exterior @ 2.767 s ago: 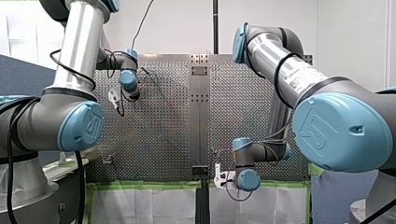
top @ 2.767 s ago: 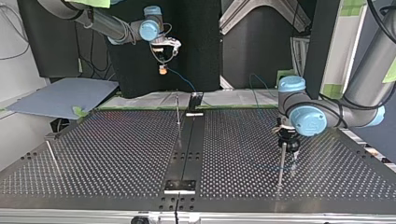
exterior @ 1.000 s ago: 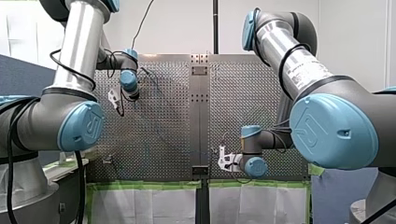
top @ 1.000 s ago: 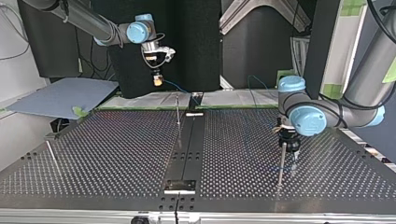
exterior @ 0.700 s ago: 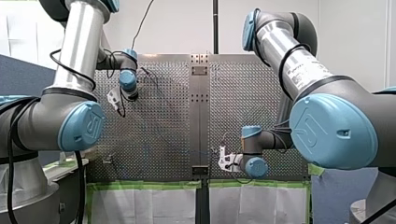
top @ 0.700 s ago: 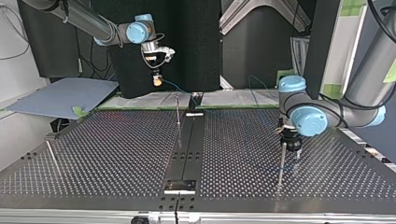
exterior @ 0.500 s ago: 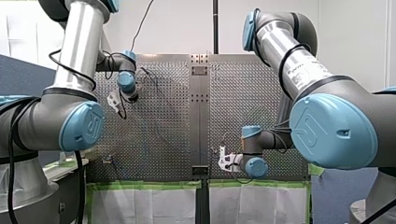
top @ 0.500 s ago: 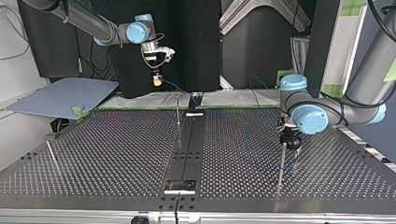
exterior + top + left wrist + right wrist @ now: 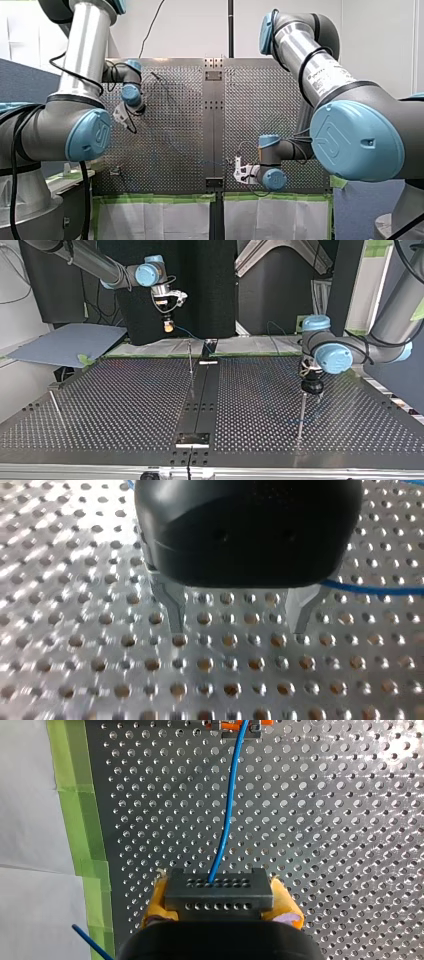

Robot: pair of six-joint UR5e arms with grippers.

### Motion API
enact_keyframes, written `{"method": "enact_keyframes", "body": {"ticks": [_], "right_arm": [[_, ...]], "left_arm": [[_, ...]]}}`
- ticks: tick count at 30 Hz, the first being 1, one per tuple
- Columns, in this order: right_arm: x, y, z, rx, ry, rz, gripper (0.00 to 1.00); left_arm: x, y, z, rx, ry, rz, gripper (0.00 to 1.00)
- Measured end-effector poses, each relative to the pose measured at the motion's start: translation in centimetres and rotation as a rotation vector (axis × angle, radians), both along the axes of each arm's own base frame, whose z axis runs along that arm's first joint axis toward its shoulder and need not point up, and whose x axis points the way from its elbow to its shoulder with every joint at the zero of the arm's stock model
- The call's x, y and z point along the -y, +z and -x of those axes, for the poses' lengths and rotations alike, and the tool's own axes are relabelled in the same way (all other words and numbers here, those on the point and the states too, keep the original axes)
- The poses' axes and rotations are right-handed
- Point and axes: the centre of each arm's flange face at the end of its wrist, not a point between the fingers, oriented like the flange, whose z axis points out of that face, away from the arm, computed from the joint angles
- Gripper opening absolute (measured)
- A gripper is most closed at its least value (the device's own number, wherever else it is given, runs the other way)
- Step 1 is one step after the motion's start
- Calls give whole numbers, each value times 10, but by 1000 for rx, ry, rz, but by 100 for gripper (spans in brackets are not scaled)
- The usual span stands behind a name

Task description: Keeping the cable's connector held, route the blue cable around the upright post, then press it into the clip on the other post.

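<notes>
My right gripper (image 9: 220, 912) has its yellow pads shut on the dark grey connector (image 9: 219, 892). From it the blue cable (image 9: 227, 805) runs ahead to an orange clip fixture (image 9: 239, 726) on the plate. In the top view my right gripper (image 9: 169, 326) hangs above the table's far edge, behind a thin upright post (image 9: 190, 360). My left gripper (image 9: 311, 386) sits just over the tip of another post (image 9: 301, 415). Seen from the left wrist, my left gripper (image 9: 235, 625) is open over bare plate, and the blue cable (image 9: 370, 587) passes beside one finger.
A third thin post (image 9: 56, 407) leans near the top view's left edge. A dark centre rail (image 9: 200, 400) splits the perforated table (image 9: 125, 405). Green tape and white sheets (image 9: 160, 215) line the near edge in the front view.
My left gripper has risen slightly off the post's tip and shifted toward the top view's right. My right gripper with the connector has held still over the last second.
</notes>
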Motion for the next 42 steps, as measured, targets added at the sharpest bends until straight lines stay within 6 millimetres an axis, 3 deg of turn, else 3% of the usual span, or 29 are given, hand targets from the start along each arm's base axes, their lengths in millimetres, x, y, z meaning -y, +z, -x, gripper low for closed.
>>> {"method": "enact_keyframes", "body": {"ticks": [11, 19, 31, 42], "right_arm": [[0, 0, 0, -3, 1, 0, 0], [-1, 0, -1, -5, 3, 0, 0], [-2, 0, -2, -4, 6, 0, 0], [-3, 0, -3, -5, 7, 0, 0]], "left_arm": [[-14, -4, 9, 81, 33, 112, 99], [-14, -4, 7, 109, 13, 196, 99], [-17, -22, 15, 159, 5, 319, 99], [-15, -21, 12, 216, -16, 424, 99]]}}
